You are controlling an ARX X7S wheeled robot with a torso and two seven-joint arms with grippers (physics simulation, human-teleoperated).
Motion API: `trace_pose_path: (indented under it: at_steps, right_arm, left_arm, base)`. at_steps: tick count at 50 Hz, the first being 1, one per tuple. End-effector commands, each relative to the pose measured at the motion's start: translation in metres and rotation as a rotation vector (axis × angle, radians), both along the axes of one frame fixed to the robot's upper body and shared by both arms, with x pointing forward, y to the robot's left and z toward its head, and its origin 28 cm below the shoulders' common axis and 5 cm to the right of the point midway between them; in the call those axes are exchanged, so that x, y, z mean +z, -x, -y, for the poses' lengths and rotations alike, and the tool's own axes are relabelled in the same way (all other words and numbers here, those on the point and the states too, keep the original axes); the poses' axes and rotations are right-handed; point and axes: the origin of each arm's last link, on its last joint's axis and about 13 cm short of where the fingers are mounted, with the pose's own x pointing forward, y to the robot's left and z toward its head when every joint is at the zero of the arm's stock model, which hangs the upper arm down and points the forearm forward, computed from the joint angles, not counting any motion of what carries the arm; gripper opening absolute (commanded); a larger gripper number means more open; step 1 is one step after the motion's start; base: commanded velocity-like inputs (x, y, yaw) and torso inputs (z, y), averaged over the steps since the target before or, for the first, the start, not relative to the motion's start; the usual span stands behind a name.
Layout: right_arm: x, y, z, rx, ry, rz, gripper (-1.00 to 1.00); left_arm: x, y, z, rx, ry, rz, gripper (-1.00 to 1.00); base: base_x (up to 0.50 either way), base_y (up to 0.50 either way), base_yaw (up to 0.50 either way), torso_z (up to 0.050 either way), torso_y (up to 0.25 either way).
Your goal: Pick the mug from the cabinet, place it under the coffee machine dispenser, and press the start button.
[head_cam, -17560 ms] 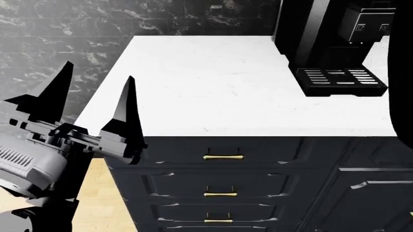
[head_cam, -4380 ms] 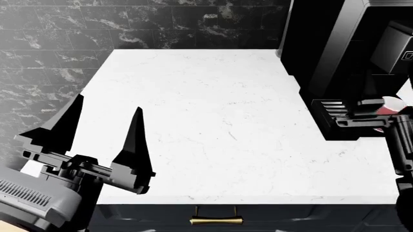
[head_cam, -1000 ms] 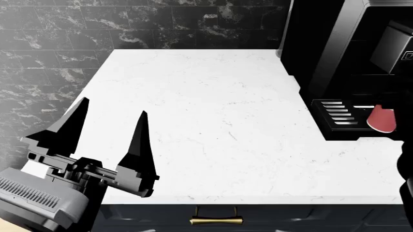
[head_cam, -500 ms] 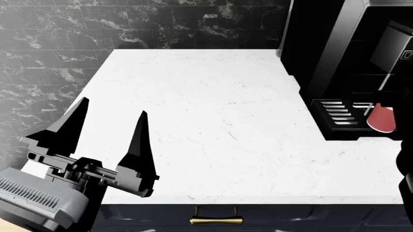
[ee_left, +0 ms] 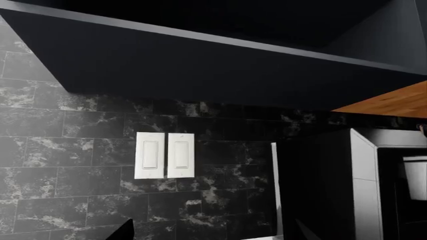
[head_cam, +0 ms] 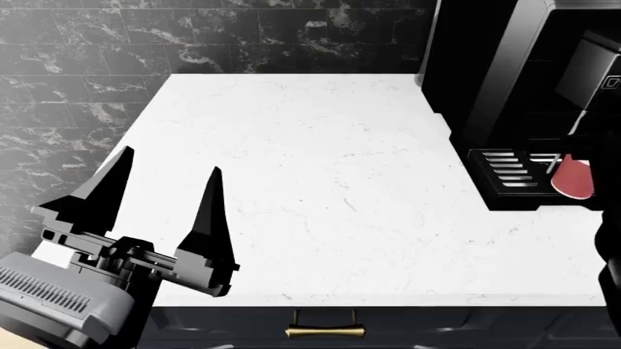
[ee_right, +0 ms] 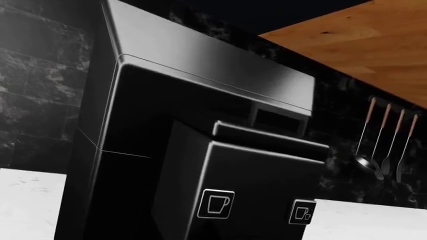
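Observation:
The red mug (head_cam: 572,179) stands on the slotted drip tray (head_cam: 507,169) of the glossy black coffee machine, below its dispenser head (head_cam: 590,69). A dark part of my right arm (head_cam: 609,218) runs along the right edge and overlaps the mug's top; its fingers cannot be made out. The right wrist view faces the dispenser head (ee_right: 253,185) close up, with two cup-icon buttons (ee_right: 215,204) on its front. My left gripper (head_cam: 160,193) is open and empty over the counter's front left corner; its dark fingertips (ee_left: 123,231) show in the left wrist view.
The white marble countertop (head_cam: 321,182) ends at a dark tiled wall. A brass drawer handle (head_cam: 325,332) shows below the front edge. Two white wall switches (ee_left: 165,155) sit under a dark wall cabinet (ee_left: 200,60). Utensils (ee_right: 387,142) hang right of the machine.
The dark shape of my right arm has hardly moved along the right edge and still overlaps the mug's top. The mug stands alone on the tray. The left arm has not moved.

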Motion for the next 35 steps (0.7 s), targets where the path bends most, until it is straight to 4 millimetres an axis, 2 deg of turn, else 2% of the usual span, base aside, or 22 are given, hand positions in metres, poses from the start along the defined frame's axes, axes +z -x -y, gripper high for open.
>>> trace_pose_path:
  at_steps: [1,18,35]
  right_arm:
    - [0.016,-0.0048,-0.0067,0.039,0.016,0.048,-1.0]
    - [0.0224,-0.0056,-0.0083,0.05,0.028,0.057,-1.0]
    - [0.0184,-0.0034,-0.0141,0.079,0.028,0.059,-1.0]
  left_arm:
    - [0.0004,-0.0001,-0.0002,-0.001,0.001,0.001,1.0]
    - [-0.0005,-0.0003,-0.0004,0.0,-0.001,0.001,1.0]
    - [-0.0009,0.0004,-0.0004,0.002,-0.002,0.002,1.0]
  base:
    - [0.01,0.0,0.0,0.0,0.0]
    - [0.0,0.0,0.0,0.002,-0.001]
    - [0.0,0.0,0.0,0.001,0.0]
